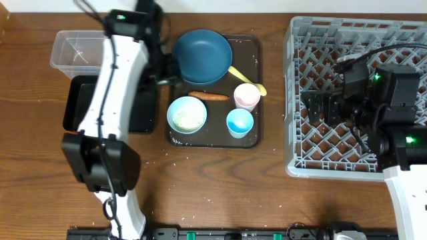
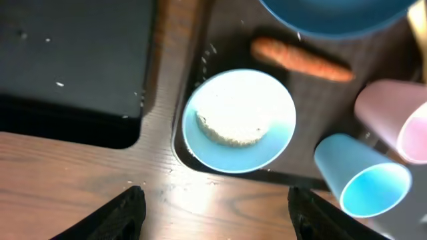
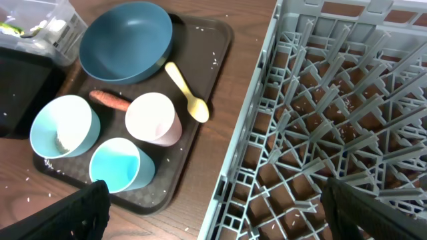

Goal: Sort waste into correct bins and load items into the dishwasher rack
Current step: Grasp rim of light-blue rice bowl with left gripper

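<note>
On the brown serving tray [image 1: 252,50] sit the dark blue plate [image 1: 202,57], yellow spoon [image 1: 248,81], orange carrot stick [image 1: 208,96], pink cup [image 1: 246,97], light blue cup [image 1: 239,123] and light blue bowl [image 1: 187,115] with rice in it. My left gripper [image 1: 165,72] is open and empty above the tray's left edge; the left wrist view [image 2: 217,217] shows the bowl [image 2: 239,120] ahead of it. My right gripper [image 1: 311,107] is open and empty over the grey rack [image 1: 353,40]. The clear tub [image 3: 40,27] holds white paper with a yellow-green scrap [image 3: 13,29].
The black tray [image 1: 79,100] lies left of the serving tray, partly under my left arm, with the clear tub [image 1: 73,50] behind it. Rice grains are scattered on the wooden table and serving tray. The rack fills the right side.
</note>
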`<state>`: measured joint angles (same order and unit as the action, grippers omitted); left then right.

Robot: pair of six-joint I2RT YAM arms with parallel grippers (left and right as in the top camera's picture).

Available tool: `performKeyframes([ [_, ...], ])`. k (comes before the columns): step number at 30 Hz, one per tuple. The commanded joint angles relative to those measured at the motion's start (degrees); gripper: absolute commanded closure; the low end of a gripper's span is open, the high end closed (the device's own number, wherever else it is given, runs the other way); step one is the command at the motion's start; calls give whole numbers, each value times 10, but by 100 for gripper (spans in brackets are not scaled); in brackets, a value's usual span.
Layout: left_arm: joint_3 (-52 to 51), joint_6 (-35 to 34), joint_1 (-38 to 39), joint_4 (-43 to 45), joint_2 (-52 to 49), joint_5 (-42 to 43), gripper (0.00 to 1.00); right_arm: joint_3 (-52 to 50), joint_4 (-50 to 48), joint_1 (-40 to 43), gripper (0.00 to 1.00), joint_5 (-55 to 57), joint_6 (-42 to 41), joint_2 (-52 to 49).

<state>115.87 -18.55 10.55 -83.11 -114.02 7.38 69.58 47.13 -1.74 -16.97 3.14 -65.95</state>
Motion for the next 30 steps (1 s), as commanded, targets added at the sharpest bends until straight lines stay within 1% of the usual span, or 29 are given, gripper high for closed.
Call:
performKeyframes([
  [1, -19, 5, 57, -2, 5, -66, 29, 9, 0, 2, 1, -7, -10, -1],
  [5, -64, 21, 90, 37, 5, -68, 29, 9, 6, 2, 1, -18, -10, -1],
  [14, -210, 36, 122, 176, 5, -63, 30, 9, 7, 2, 1, -20, -10, -1],
  [18, -260, 40, 138, 219, 5, -63, 34, 9, 7, 2, 1, -20, -10, -1],
  [22, -284, 40, 153, 240, 5, -64, 38, 9, 7, 2, 1, -20, -10, -1],
  [26, -285, 53, 161, 248, 5, -63, 40, 9, 6, 2, 1, -19, -10, -1],
  [30, -288, 98, 167, 250, 5, -38, 42, 9, 7, 2, 1, -19, -10, -1],
])
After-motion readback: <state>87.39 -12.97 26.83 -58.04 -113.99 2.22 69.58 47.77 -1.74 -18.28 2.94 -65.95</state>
